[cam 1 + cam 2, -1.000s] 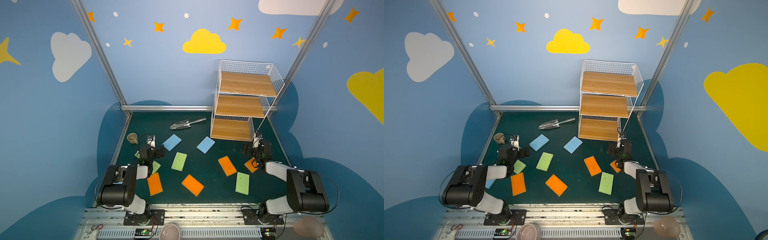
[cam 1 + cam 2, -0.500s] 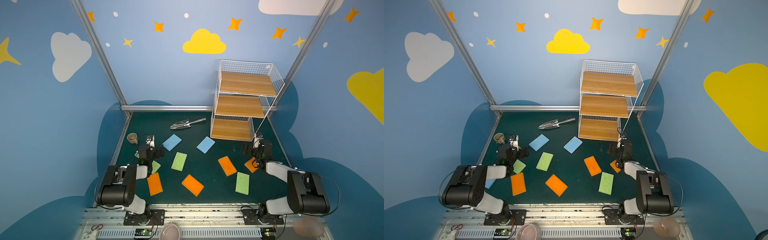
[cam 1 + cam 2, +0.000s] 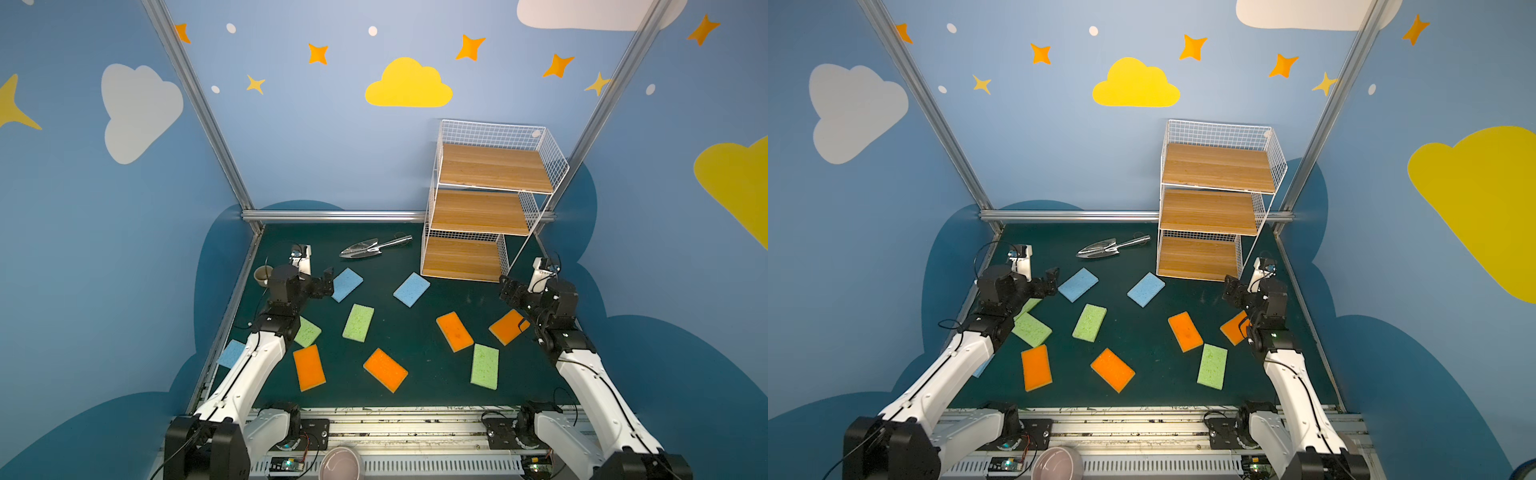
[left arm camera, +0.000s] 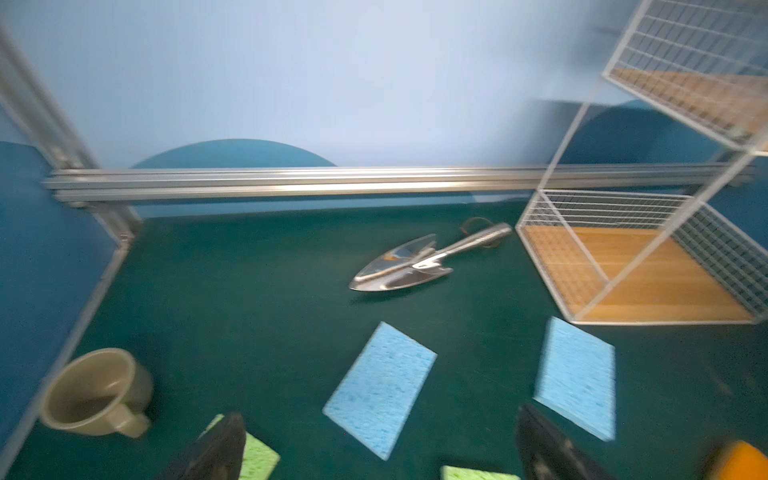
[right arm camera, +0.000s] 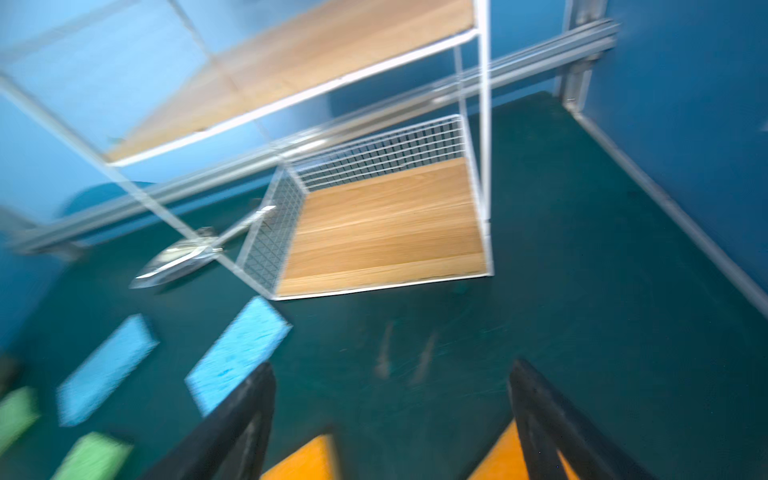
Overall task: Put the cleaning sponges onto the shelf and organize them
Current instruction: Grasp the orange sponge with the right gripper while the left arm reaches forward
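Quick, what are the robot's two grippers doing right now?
Left gripper: open, holding nothing.
Right gripper: open, holding nothing.

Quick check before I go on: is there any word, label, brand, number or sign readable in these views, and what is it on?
No text can be read in any view.
Small white mark on the left arm's dark joint: too small to read.
Circuit board at the front rail: any print is too small to read.
Sponges, shelf, trowel, cup: no print visible.
Wall clouds and stars: plain shapes, no lettering.
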{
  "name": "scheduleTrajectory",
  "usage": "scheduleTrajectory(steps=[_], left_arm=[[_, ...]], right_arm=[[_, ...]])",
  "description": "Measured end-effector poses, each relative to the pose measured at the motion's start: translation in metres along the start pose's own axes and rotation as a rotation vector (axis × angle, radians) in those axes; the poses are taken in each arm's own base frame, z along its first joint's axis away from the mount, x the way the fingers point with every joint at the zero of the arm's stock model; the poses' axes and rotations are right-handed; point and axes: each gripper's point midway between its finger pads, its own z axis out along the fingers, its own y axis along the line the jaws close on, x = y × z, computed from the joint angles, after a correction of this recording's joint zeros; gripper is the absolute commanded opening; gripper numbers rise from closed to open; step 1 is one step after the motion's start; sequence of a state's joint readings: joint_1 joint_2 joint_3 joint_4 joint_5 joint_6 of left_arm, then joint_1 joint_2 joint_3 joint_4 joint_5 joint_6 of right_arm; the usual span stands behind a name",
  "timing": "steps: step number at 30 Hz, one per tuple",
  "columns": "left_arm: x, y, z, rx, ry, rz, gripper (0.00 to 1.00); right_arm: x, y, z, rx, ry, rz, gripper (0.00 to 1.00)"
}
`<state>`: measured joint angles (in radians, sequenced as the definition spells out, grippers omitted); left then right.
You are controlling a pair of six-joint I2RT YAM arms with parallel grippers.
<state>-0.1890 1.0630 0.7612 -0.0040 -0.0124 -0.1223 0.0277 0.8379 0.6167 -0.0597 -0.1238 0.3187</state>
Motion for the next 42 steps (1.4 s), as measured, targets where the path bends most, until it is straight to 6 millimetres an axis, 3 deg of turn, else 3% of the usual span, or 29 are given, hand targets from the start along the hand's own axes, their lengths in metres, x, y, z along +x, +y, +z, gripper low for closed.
scheduleTrajectory(steps=[4, 7, 9, 13, 16, 21, 26, 29, 37, 42], left_arm=[[0.005, -0.054, -0.006, 0.141, 0.069, -0.035, 0.94], [0.027, -0.082, -0.004, 0.208, 0.149, -0.052, 0.84], [0.045, -0.093, 0.003, 0.226, 0.213, -0.065, 0.82], [0.086, -0.112, 0.018, 0.242, 0.340, -0.087, 0.85], [0.119, -0.129, 0.024, 0.259, 0.427, -0.085, 0.92], [0.157, -0.154, 0.028, 0.283, 0.512, -0.068, 0.98], [0.167, -0.160, 0.031, 0.294, 0.512, -0.108, 1.00], [0.170, -0.160, 0.030, 0.299, 0.505, -0.135, 1.00], [0.175, -0.154, 0.014, 0.313, 0.485, -0.182, 1.00], [0.188, -0.148, 0.010, 0.304, 0.504, -0.199, 1.00]], right_arm=[[0.011, 0.024, -0.014, -0.129, 0.056, 0.075, 0.85], [0.028, 0.032, -0.013, -0.181, 0.143, 0.128, 0.79], [0.044, 0.033, -0.010, -0.190, 0.218, 0.172, 0.75], [0.085, 0.025, -0.005, -0.142, 0.412, 0.265, 0.72], [0.111, 0.023, -0.008, -0.113, 0.526, 0.303, 0.72], [0.142, 0.037, -0.011, -0.125, 0.663, 0.265, 0.79], [0.172, 0.044, -0.004, -0.109, 0.784, 0.189, 0.86], [0.177, 0.047, 0.006, -0.079, 0.807, 0.114, 0.90], [0.194, 0.052, 0.034, 0.015, 0.875, -0.067, 0.90], [0.200, 0.053, 0.064, 0.105, 0.984, -0.101, 0.90]])
